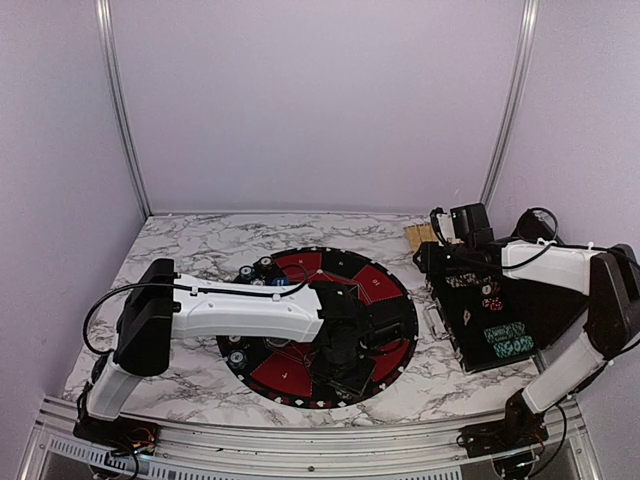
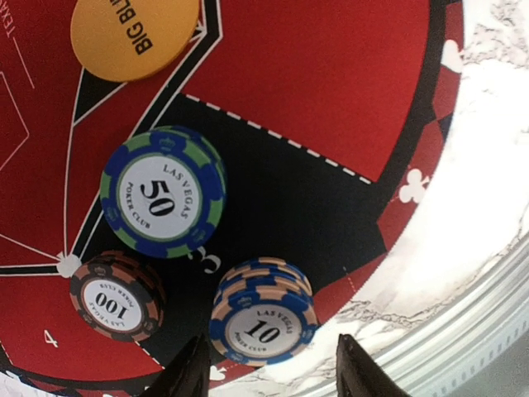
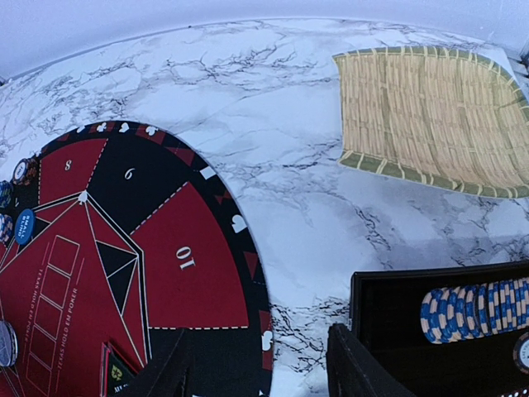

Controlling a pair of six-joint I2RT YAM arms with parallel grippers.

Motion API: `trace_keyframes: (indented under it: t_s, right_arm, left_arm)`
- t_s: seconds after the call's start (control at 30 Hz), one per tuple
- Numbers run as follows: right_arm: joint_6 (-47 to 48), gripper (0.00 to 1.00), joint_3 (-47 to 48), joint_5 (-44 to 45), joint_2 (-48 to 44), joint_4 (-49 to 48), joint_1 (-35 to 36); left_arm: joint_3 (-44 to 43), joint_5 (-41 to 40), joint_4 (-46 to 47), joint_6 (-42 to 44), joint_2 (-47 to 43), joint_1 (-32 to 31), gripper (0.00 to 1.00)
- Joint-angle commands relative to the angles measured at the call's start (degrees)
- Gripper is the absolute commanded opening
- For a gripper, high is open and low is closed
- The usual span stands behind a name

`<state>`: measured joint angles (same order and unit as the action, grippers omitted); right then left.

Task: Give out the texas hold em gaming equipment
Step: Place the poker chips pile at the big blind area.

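Top external view: the left arm (image 1: 250, 312) is rising from the table's (image 1: 180, 250) near left corner. Its white forearm is stretching rightward over the round mat (image 1: 378, 282), with the wrist pointing down near the mat's near edge. In the left wrist view, the left gripper (image 2: 273, 376) is standing wide open and gripping nothing, its tips flanking the 10 chip stack (image 2: 263, 321). The 50 chip stack (image 2: 163, 192), 100 chip stack (image 2: 114, 296) and orange button (image 2: 132, 33) are lying beyond. The right arm (image 1: 560, 270) is folding leftward over the black case (image 3: 388, 285) by the table's right edge. The right gripper (image 3: 260, 372) is hanging wide and empty between mat and case, near a row of blue chips (image 3: 475, 308).
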<state>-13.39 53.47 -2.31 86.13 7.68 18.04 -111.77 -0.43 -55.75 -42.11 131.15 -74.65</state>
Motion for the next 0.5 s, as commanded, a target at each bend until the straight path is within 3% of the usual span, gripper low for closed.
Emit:
trace_keyframes:
  t_s: [0.0,0.23,0.47]
  right_arm:
    - [0.53,0.53,1.55,-0.02,-0.95,0.41,-0.59]
    - [0.55,0.53,1.64,-0.07,-0.9,0.58,-0.55]
    - [0.73,0.53,1.63,-1.04,-0.29,0.58,-0.39]
  left_arm:
    - [-1.96,-0.3,-2.26,1.12,-4.11,-0.32,0.53]
    - [0.99,-3.89,-2.39,0.35,-9.37,1.18,0.54]
    - [10.02,-6.9,-2.52,0.95,-17.58,7.69,0.54]
